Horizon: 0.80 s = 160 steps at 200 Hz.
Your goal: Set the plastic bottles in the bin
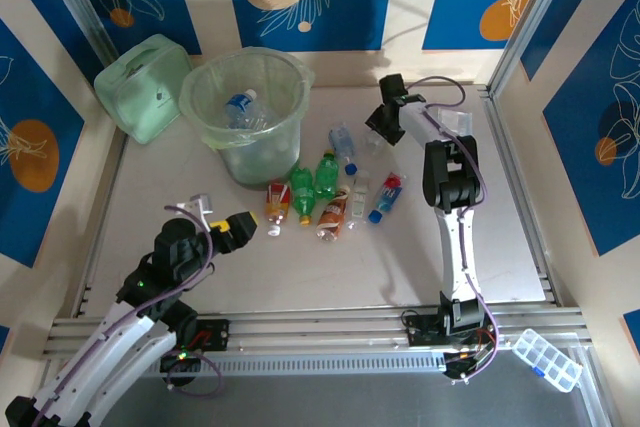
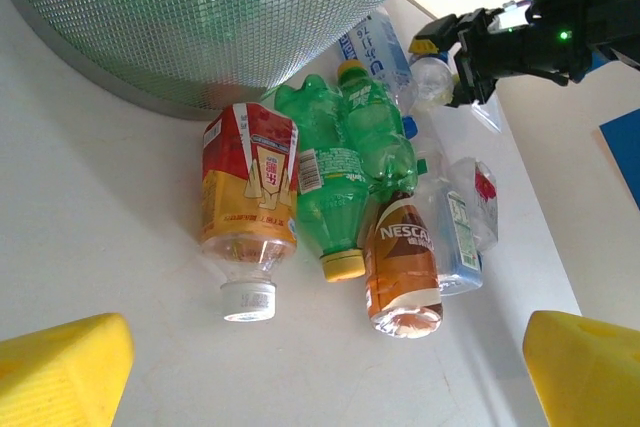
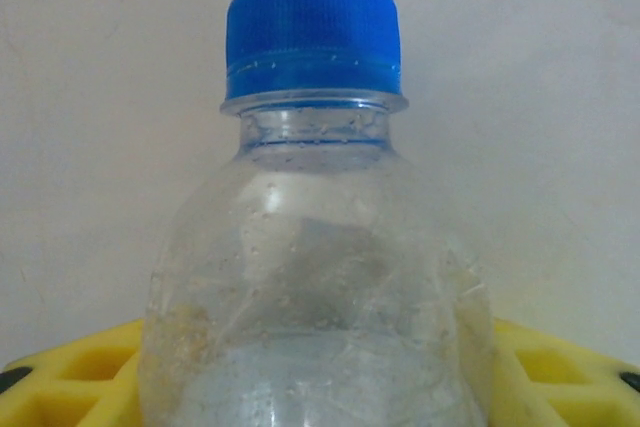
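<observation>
Seen from above, the bin (image 1: 270, 152) stands at the far left of the table (image 1: 400, 267) with one blue-labelled bottle (image 1: 240, 107) inside. The other plastic bottles (image 1: 325, 192) lie heaped just right of its base. The right wrist camera alone shows a clear bottle (image 3: 315, 277), blue-capped and speckled inside, between the right gripper's (image 1: 384, 119) yellow fingers (image 3: 565, 372) (I cannot tell whether they press it). Its lower half is cut off. The left gripper (image 2: 320, 347) hangs near the heap, jaws wide and holding nothing.
</observation>
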Each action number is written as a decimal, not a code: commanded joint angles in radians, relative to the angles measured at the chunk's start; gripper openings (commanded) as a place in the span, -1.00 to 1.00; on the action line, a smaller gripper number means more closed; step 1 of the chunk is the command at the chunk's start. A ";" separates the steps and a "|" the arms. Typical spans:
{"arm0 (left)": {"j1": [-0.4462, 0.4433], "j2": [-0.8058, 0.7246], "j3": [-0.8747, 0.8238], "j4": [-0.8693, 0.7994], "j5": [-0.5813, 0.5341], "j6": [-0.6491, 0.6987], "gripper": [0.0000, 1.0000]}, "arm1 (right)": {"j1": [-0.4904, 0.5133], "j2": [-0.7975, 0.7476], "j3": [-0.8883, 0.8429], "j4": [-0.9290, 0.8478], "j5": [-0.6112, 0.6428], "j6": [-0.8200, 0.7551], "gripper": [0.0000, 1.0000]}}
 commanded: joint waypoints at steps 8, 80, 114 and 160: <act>0.008 0.000 -0.004 0.026 -0.007 0.035 0.99 | -0.013 -0.139 -0.111 0.076 -0.023 -0.021 0.12; 0.008 -0.028 0.026 -0.028 -0.041 0.099 0.99 | 0.091 -0.493 -0.380 0.330 0.022 -0.194 0.07; 0.008 -0.034 -0.004 0.042 0.009 0.112 0.99 | 0.184 -0.625 -0.449 0.430 0.037 -0.327 0.06; 0.008 -0.034 -0.022 0.063 0.002 0.107 0.99 | 0.323 -0.728 -0.449 0.556 0.076 -0.606 0.04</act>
